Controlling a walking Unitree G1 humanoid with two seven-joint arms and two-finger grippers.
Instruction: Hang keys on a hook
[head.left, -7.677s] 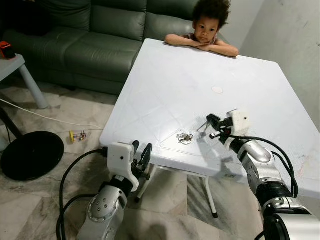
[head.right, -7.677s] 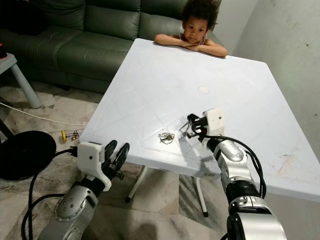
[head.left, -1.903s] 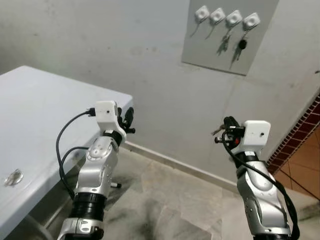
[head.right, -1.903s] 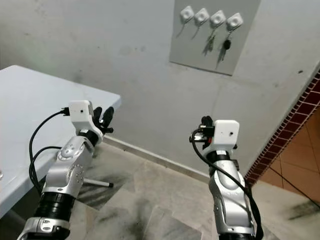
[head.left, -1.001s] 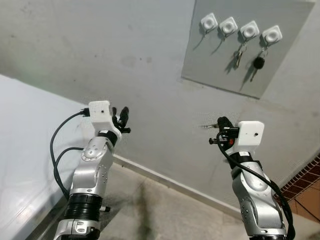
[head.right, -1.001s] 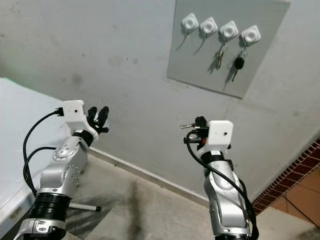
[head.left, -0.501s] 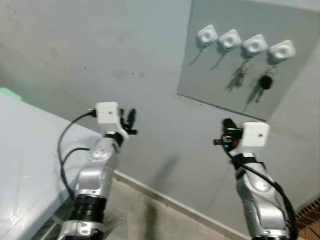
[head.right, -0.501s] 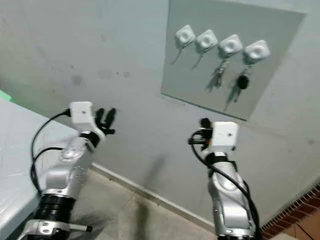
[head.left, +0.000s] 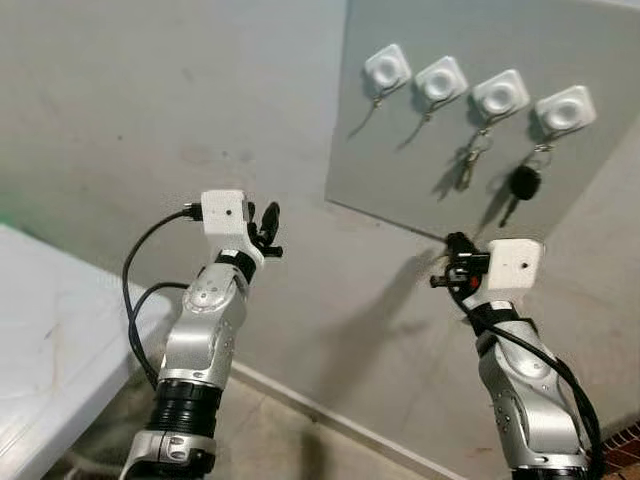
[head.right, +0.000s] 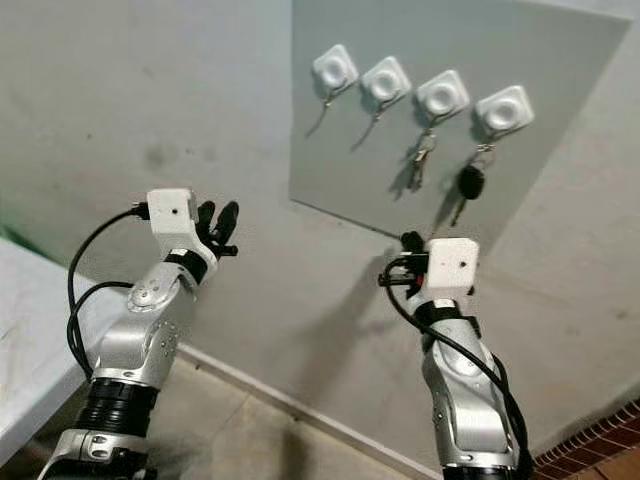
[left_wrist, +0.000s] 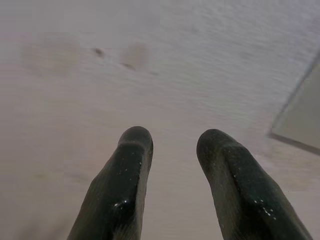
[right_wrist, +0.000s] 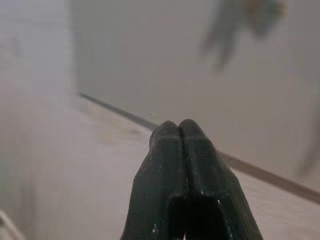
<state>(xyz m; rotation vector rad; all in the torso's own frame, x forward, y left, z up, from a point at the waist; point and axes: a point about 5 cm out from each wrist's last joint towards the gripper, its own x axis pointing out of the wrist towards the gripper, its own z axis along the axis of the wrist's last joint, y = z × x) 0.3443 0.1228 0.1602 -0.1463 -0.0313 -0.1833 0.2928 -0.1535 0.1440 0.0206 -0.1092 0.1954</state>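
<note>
A grey board (head.left: 400, 150) on the wall carries a row of white hooks. The two on the left, one (head.left: 387, 70) and the other (head.left: 441, 78), are bare. A key bunch (head.left: 467, 166) hangs from the third, a black car key (head.left: 520, 185) from the fourth. My right gripper (head.left: 453, 243) is raised just under the board's lower edge, its fingers (right_wrist: 170, 165) pressed shut. The keys it carries are hard to make out against the shadow. My left gripper (head.left: 268, 222) is up left of the board, open, facing bare wall (left_wrist: 150, 65).
A white table (head.left: 40, 340) juts in at the lower left beside my left arm. The wall meets the floor along a pale skirting (head.left: 300, 405). Red brick tiles (head.right: 600, 425) show at the lower right.
The view has closed in on the wall, so the board looks larger and nearer. My right gripper now sits just under the board's edge, still shut. The left arm has risen and shifted across.
</note>
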